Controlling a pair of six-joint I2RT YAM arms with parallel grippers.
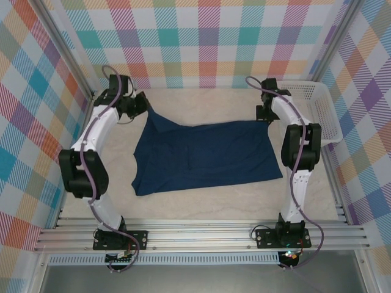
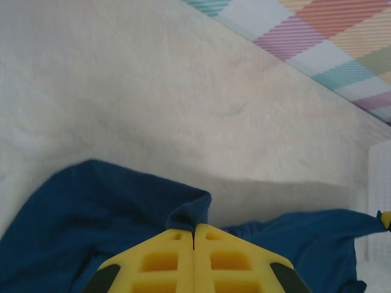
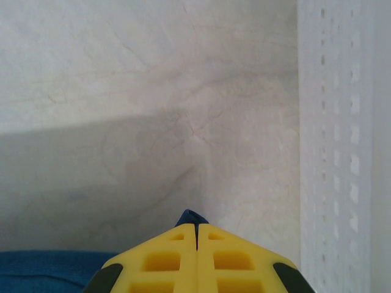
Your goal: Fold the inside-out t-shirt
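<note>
T-shirt [image 1: 208, 155] lies spread flat, centre of the top view. Left gripper [image 2: 194, 229] is clamped on its upper-left corner and right gripper [image 3: 197, 227] on the upper-right corner, where the pinch looks thin, perhaps one layer. Lift both evenly — far edge taut — then carry it toward the lower hem.
</note>
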